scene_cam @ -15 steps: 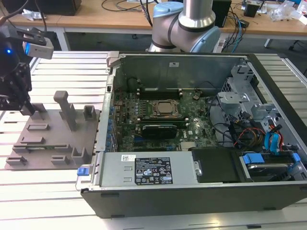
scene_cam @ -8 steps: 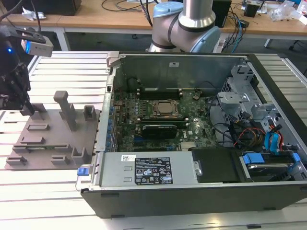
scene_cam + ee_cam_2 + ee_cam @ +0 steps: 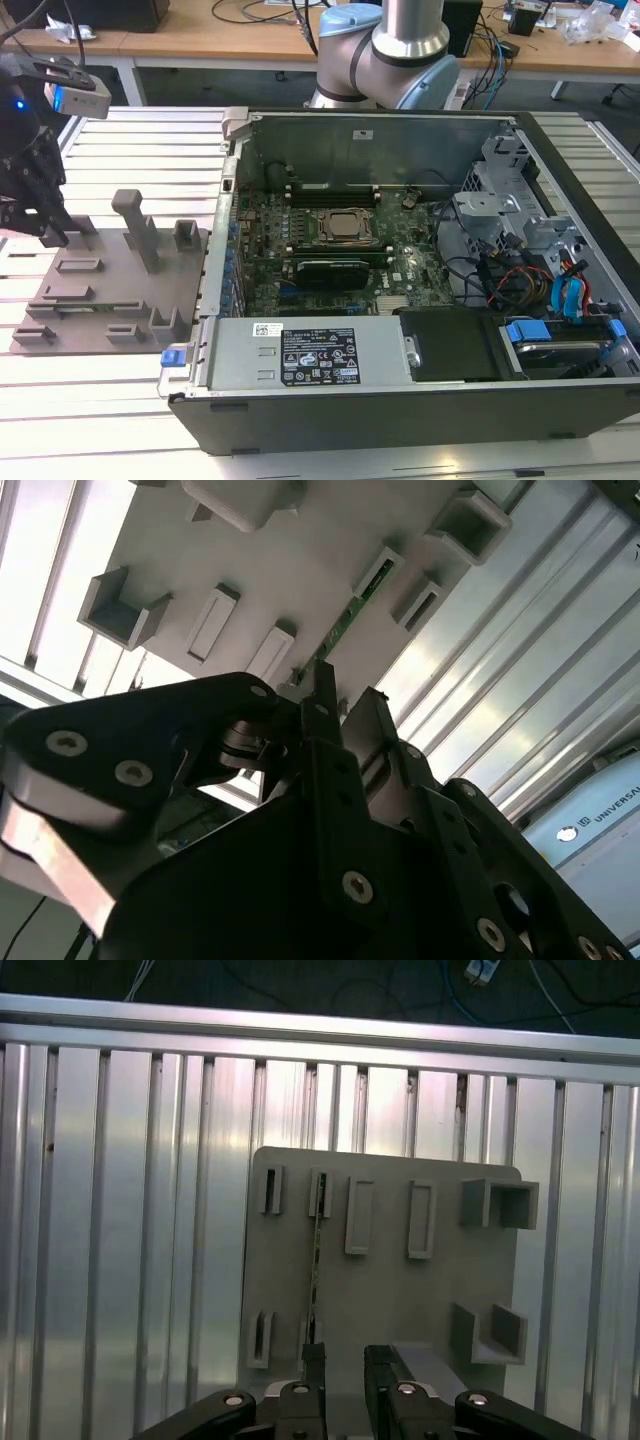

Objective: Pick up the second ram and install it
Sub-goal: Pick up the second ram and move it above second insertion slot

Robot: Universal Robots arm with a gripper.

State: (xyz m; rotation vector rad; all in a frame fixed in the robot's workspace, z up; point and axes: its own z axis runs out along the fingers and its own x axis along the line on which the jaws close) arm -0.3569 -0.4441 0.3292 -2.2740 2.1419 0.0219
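Slatted aluminium table (image 3: 120, 400) carries everything, w/ wooden desks (image 3: 200, 35) and loose cables behind it. On the exterior view's left lies a grey holder plate (image 3: 110, 290) w/ raised slot blocks (image 3: 185, 235). On the exterior view's right is an open PC case (image 3: 350, 145) on its side, motherboard (image 3: 400, 265) facing up. The CPU socket (image 3: 345, 228) sits mid-board, a black-shrouded card (image 3: 325, 270) lies just beside it, and the PSU (image 3: 300, 355) runs along the near edge. The arm (image 3: 390, 50) rises from behind the case.

The gripper (image 3: 50, 235) hangs over the holder plate's corner at the exterior view's far left, well apart from the case and pointing down at the plate.

The second ram (image 3: 316, 1250) is on the holder plate (image 3: 385, 1290), not in the case. It is a thin green stick standing on edge, 1 end seated in a small slot block (image 3: 321, 1192) and the rest running straight toward the fingertips. The second wrist view shows the same: the green edge of the stick (image 3: 345, 615) crosses the plate (image 3: 300, 570) and ends at the gripper (image 3: 345, 695).

In the first wrist view, the 2 fingers (image 3: 314, 1360) of the gripper (image 3: 343, 1352) are spread w/ a narrow bare gap between them, pinching nothing. The stick lines up w/ 1 finger, not w/ the gap. Its near end passes out of sight under that fingertip, and the other finger stands off to the stick's side. Can't tell whether the fingertip touches the stick.
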